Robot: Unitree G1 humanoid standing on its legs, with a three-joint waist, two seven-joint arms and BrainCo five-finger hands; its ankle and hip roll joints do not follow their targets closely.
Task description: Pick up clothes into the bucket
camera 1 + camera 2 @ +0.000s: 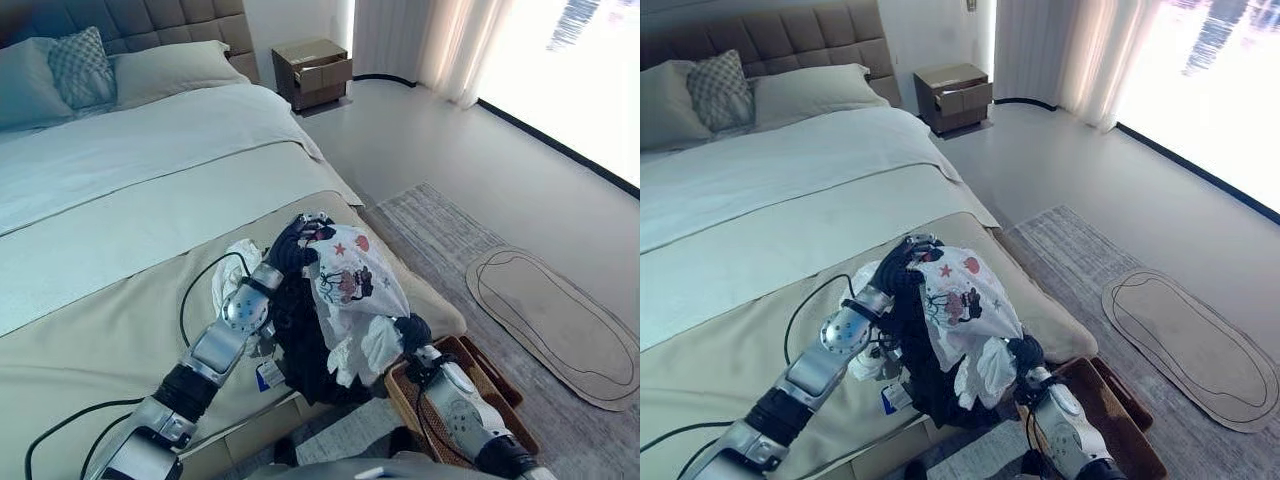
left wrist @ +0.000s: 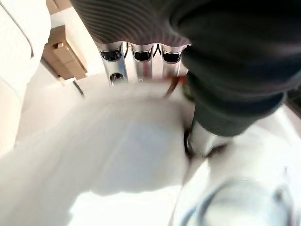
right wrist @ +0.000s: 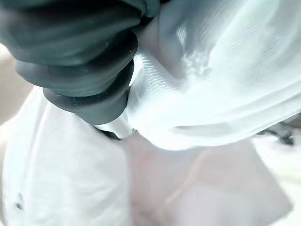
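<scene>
Left robot hand gripping clothes above bed

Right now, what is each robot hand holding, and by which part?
Left robot hand grips the clothes bundle at its top; right robot hand is against its lower edge, grip hidden.

- The white printed garment is showing as thin, soft cloth, matt and creased, hanging over dark cloth.
- The basket is looking woven, brown and rough.
- The bed cover is lying as smooth matt fabric.
- The headboard is appearing padded and tufted.
- The nightstand is looking like matt wood.
- The rug is showing a flat, coarse weave.
</scene>
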